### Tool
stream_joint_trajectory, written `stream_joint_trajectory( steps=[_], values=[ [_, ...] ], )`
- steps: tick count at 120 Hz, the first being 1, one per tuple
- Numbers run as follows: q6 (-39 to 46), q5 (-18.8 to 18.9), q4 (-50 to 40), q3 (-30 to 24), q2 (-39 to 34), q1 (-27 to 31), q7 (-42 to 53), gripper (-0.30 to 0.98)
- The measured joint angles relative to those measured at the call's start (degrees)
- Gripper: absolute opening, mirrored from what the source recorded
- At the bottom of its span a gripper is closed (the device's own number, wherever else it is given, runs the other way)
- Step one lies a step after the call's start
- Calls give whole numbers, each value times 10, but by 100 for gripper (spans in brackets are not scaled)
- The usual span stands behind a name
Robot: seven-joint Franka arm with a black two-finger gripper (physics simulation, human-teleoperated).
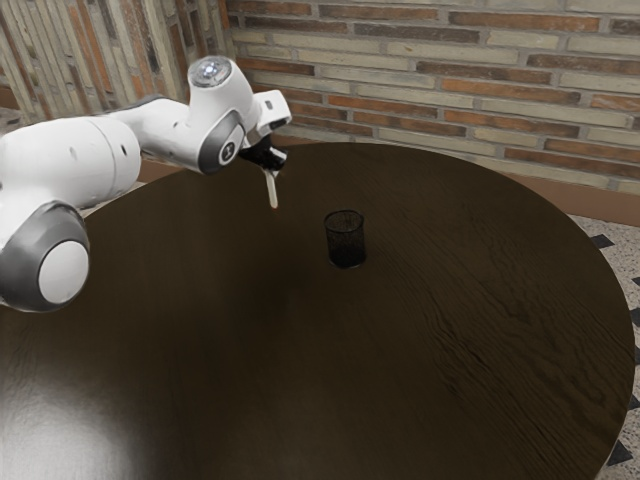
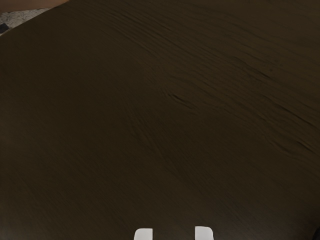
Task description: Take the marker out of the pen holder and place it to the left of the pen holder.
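Figure: An indoor room, seemingly domestic or café-like; the exact type cannot be determined. Note the brick wall (image 1: 450, 95) in mixed cream, grey and orange courses, the reddish-brown baseboard (image 1: 600, 204) along its foot, the large, dark wooden table (image 1: 480, 380) with a rounded edge and visible grain, and the pale speckled floor (image 1: 622, 275) set with dark, angular insets.
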Motion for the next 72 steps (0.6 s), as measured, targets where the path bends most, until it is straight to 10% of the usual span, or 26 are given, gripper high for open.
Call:
stream_joint_trajectory(
  steps=[72],
  values=[
    [63,-21,64,-20,105,11,32,5]
  ],
)
